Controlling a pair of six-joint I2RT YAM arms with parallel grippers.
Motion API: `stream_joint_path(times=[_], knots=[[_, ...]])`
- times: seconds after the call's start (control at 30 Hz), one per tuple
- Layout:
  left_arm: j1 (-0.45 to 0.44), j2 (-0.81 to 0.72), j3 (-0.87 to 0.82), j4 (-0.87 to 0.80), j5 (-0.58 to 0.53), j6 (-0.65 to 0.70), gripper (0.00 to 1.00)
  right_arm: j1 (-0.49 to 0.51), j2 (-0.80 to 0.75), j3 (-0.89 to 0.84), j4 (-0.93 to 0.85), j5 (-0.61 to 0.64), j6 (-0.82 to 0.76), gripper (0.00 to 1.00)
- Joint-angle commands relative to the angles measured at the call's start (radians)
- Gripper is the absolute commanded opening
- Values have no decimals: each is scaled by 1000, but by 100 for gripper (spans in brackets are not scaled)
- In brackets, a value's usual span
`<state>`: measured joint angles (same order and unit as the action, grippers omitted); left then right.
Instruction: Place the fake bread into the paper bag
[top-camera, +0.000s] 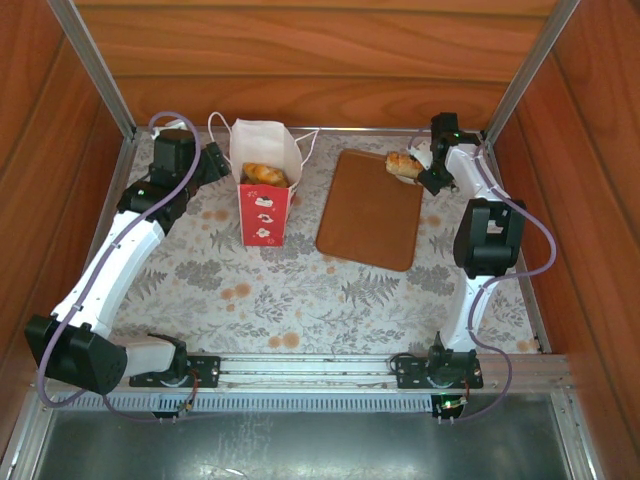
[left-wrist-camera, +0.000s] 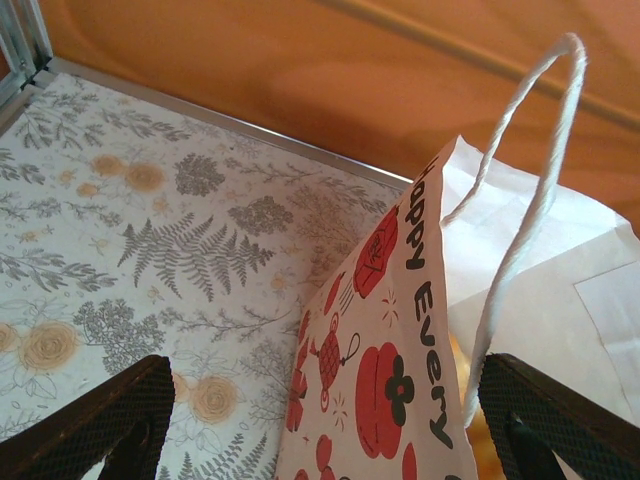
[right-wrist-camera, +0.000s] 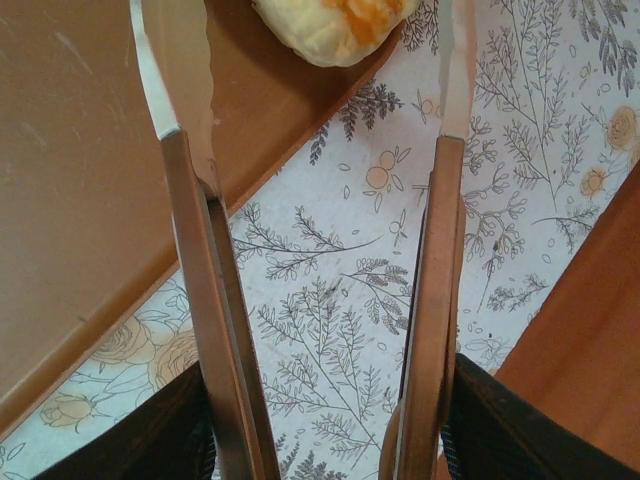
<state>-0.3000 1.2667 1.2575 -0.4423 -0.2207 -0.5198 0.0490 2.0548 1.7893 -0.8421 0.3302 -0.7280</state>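
Lettering "Happy Every" marks paper bag (left-wrist-camera: 400, 380); left tool (left-wrist-camera: 325, 430) spread wide and right tool (right-wrist-camera: 312, 110) part open.

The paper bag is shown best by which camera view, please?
The top external view: the whole paper bag stands upright, bread visible inside. The left wrist view gives a cropped close-up of its printed side and one string handle.

Two white arms in front of me: the left arm (top-camera: 110, 262) at seven o'clock, the right arm (top-camera: 468, 300) at four, both with chunky black joint housings. Thin lavender cables (top-camera: 175, 114) arc off each one. Black base plates (top-camera: 437, 372) at six o'clock, with a tiny green glow, possibly an indicator light. Left fingers (left-wrist-camera: 95, 425): black, cross-hatched pads. Right fingers (right-wrist-camera: 205, 330): long flat bronze blades, silvery at the tips.
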Motion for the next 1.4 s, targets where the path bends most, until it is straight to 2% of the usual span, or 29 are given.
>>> stream_joint_path(times=[0.0,0.53,0.83,0.97,1.13,1.37], knots=[[9,-6,10,-1,11,12,84,-5,25,32,19,-45,-4,59],[16,-5,8,-1,21,18,84,-2,20,14,2,-111,4,52],[21,-6,2,-1,27,23,84,22,-55,-42,30,-60,5,40],[24,-13,-1,-2,31,22,84,34,-98,-70,46,-28,26,37],[29,-39,2,-1,30,9,84,44,-183,-110,58,10,92,34],[46,-74,-1,-3,36,-7,87,78,-331,-143,1,21,290,33]])
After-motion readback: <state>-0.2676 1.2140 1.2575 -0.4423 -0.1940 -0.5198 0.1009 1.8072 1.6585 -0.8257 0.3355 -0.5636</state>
